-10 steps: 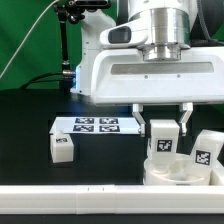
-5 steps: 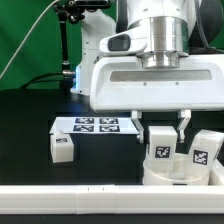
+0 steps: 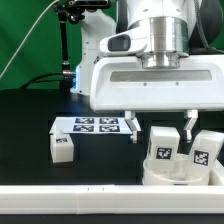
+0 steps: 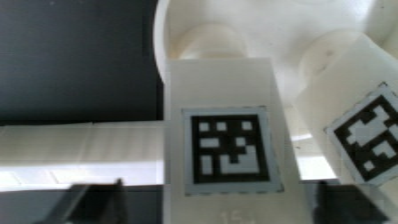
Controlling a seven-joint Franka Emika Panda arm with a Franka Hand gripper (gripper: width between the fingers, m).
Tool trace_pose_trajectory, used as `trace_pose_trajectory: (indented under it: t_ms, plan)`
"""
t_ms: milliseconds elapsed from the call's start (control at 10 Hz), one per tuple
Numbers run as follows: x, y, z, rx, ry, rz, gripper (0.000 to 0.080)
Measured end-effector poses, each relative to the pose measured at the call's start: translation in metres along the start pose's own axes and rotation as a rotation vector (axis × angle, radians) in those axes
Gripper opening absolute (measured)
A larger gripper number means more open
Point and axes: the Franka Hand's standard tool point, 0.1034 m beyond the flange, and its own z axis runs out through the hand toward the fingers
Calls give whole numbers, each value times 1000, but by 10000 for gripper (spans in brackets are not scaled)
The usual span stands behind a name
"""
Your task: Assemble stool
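Gripper [image 3: 158,131] fills most of the exterior view, hanging over the stool. Its fingers now stand wide apart, one on either side of the upright leg [image 3: 162,146] and clear of it. Half a second ago they were closer in, as they were a second ago. Reading: the leg is released and stands unaided, so it is likely seated in its hole.

Long white rail [image 3: 90,196] runs along the near edge. Seat disc [image 3: 178,174] sits at the exterior view's right, just behind the rail, carrying that leg and a second leg [image 3: 205,151] beside it. Third leg [image 3: 62,147] lies loose at the exterior view's left, near the marker board [image 3: 94,125], not yet fitted.

Hidden: the leg-to-seat joint. The seat's near part is hidden by the rail. The wrist view is close and blurred; the dark shapes at its edge are possibly fingertips.
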Motion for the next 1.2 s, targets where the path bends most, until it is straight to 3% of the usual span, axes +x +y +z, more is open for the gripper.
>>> trace_pose_trajectory:
  t_ms: [100, 700, 1200]
  plan:
    - [3, 2, -3, 0, 3, 5, 638]
    - [19, -1, -24, 13, 9, 13, 649]
    - [14, 3, -20, 10, -26, 7, 649]
